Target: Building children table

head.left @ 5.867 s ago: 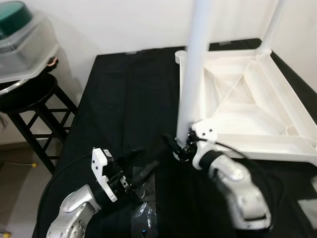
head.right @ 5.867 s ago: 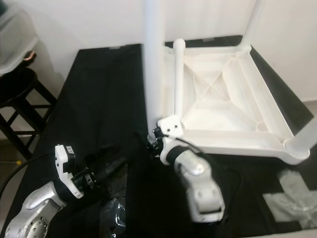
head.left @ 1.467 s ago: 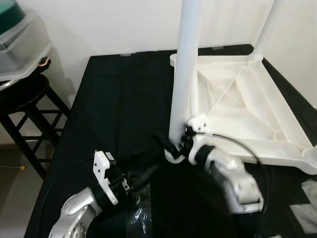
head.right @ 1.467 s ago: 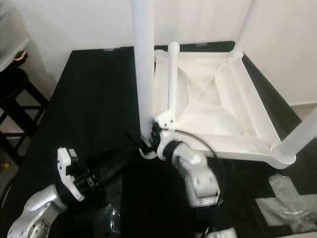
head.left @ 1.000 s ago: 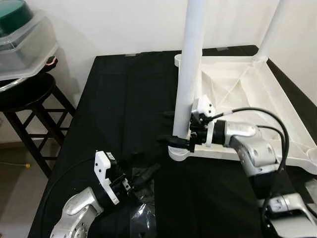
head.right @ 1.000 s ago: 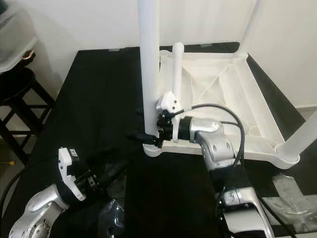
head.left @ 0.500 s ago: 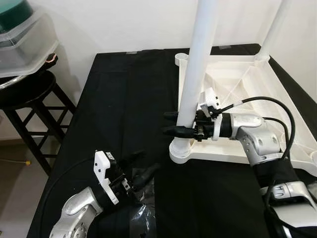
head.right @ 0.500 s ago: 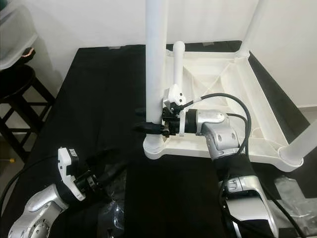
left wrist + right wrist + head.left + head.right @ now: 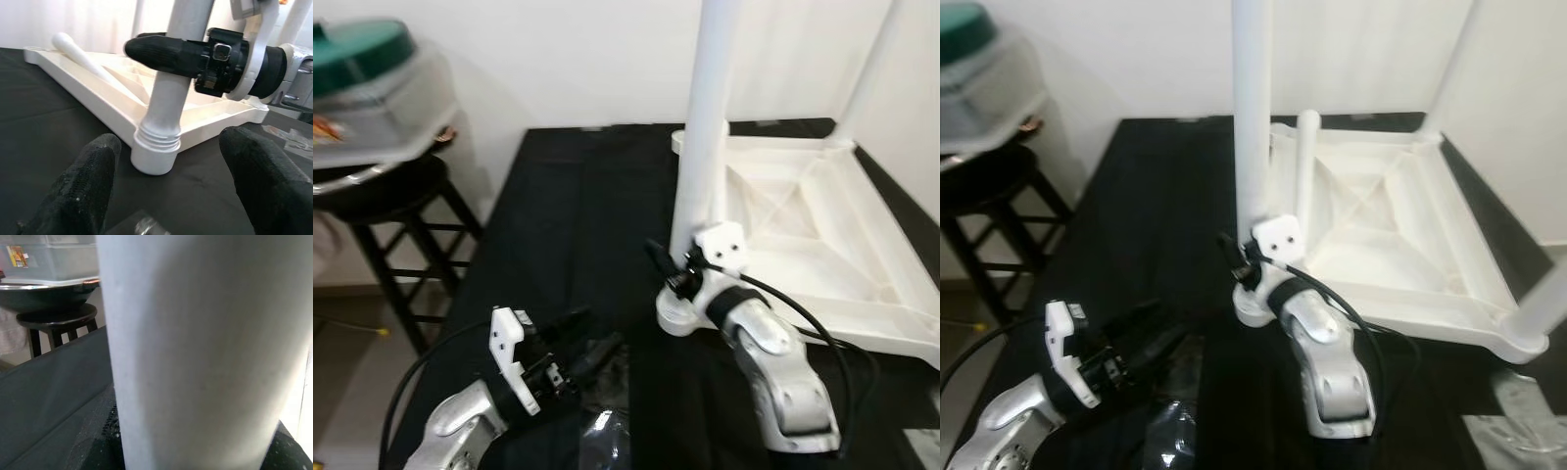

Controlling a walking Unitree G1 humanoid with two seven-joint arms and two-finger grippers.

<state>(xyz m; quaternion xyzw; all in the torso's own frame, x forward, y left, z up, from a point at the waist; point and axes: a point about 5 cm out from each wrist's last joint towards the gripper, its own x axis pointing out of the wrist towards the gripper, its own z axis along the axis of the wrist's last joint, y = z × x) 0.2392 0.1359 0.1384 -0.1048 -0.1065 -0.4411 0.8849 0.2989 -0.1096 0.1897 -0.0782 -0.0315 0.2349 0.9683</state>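
Note:
A white children's table (image 9: 822, 225) lies upside down on a black cloth. One white leg (image 9: 705, 147) stands upright in its near left corner socket (image 9: 677, 315). My right gripper (image 9: 664, 262) is shut on this leg just above the socket, and the leg (image 9: 195, 352) sits close between its fingers. My left gripper (image 9: 592, 333) hovers low over the cloth, left of the socket and apart from it. Its fingers (image 9: 83, 186) are open and hold nothing. A second leg (image 9: 871, 69) stands at the far corner, and another leg (image 9: 1306, 176) lies along the table's left rim.
A crumpled clear plastic bag (image 9: 607, 431) lies on the cloth under my left gripper. A black stool (image 9: 391, 191) left of the cloth carries a clear bin with a green lid (image 9: 372, 88). A white wall runs behind.
My right wrist has swung round the leg and now grips lower, near the socket, with the arm coming from below. The camera has shifted. My left gripper stays open.

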